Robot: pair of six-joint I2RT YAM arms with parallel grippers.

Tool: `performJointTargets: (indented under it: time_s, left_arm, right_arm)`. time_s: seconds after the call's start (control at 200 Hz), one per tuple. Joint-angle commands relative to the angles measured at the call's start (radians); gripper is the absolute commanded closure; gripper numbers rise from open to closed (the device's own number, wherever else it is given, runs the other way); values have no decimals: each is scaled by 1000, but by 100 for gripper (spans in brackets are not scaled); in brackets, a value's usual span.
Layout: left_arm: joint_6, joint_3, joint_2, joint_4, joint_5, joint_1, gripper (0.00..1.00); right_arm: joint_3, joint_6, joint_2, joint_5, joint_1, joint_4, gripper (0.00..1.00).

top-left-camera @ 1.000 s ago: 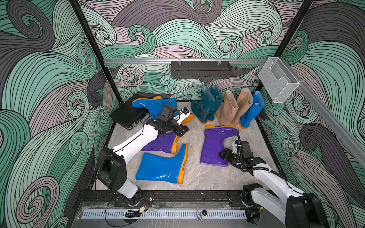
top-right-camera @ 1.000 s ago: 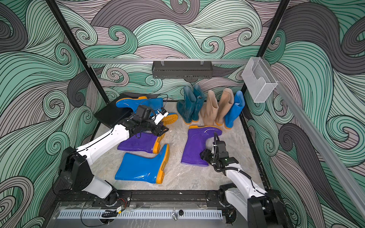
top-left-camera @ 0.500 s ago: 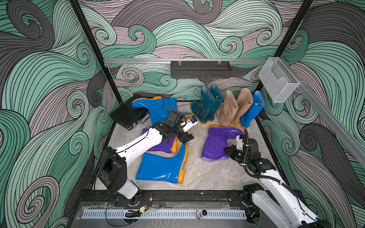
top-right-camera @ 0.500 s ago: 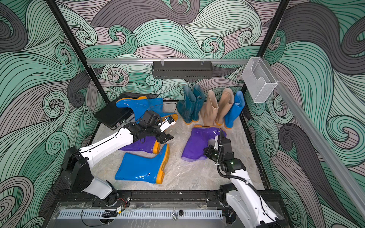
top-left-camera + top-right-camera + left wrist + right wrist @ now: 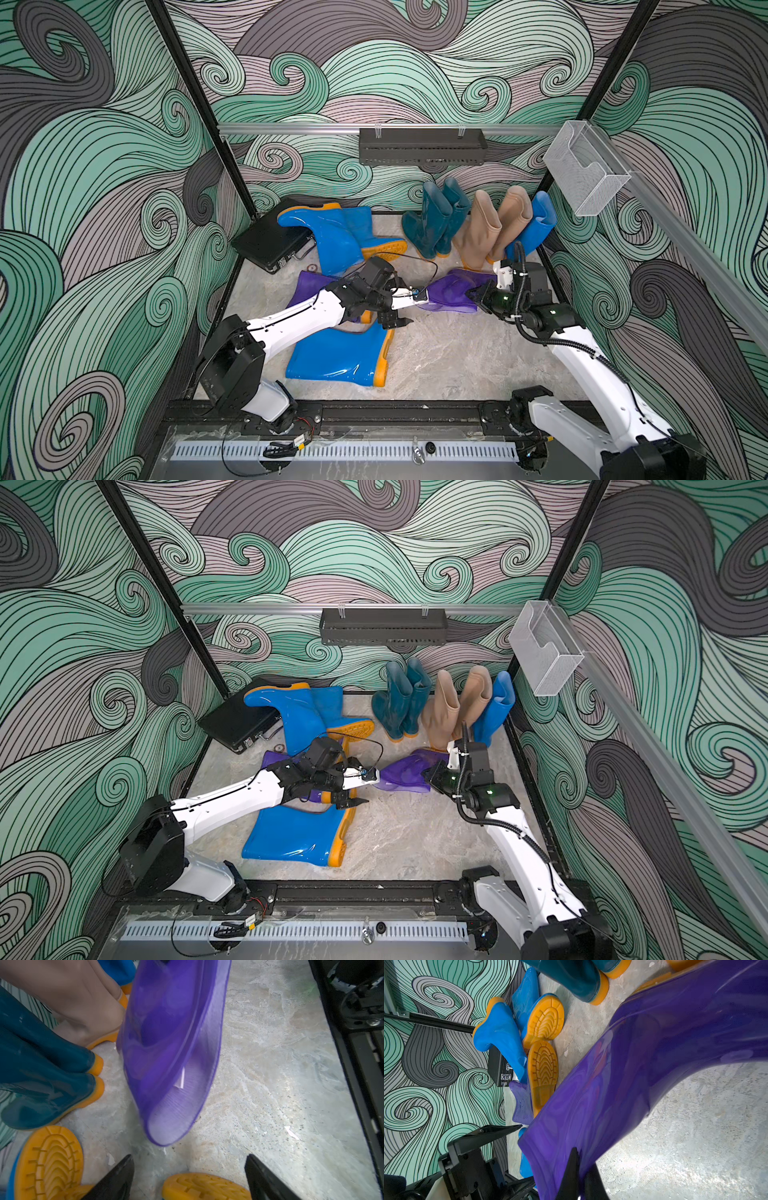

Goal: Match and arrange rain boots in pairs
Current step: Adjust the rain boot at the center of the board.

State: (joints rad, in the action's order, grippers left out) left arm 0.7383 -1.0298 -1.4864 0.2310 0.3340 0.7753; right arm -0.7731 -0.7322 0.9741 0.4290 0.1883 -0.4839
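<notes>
Purple rain boot (image 5: 451, 293), tilted near the right edge of the table (image 5: 449, 357) by the beige pair (image 5: 494, 232), shaft pinched in the right gripper (image 5: 476, 294). Left gripper (image 5: 407, 309) spread wide, empty, near its mouth. Looks floppy, slick, light; best grabbed at the rim.

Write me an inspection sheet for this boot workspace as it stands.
Surface: marbled tabletop, paper scraps.
Job's things: teal pair and beige pair standing at the back, a blue boot beside them; two blue boots lying by the case; front blue boot and a purple boot lying near the left arm; held purple boot tilted.
Clutter: black case, back corner, a blue boot's toe on it.
Grippers: left gripper open, empty; right gripper shut on the held purple boot.
Cables: black loop at left wrist; hose along right arm.
Surroundings: wave-patterned walls, black shelf, white mesh bin.
</notes>
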Motion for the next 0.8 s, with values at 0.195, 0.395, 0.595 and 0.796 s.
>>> performJointTargets:
  time_s: [0.195,0.395,0.595,0.796]
  left_arm:
    - [116,-157,-116,41,149,20,23]
    - [186,-110,-87,17,143,27,22]
    - [238,-107,-101,25,90,30,20]
    - [201,-183,-181,-18,53,36,31]
  right_arm:
    - [-61,9,32,69,0,8,98]
    - [-90,26,61,91,-1,6,97]
    - [-106,33,84,108,-1,4,97]
    - [-121,42,93,116,-2,3,97]
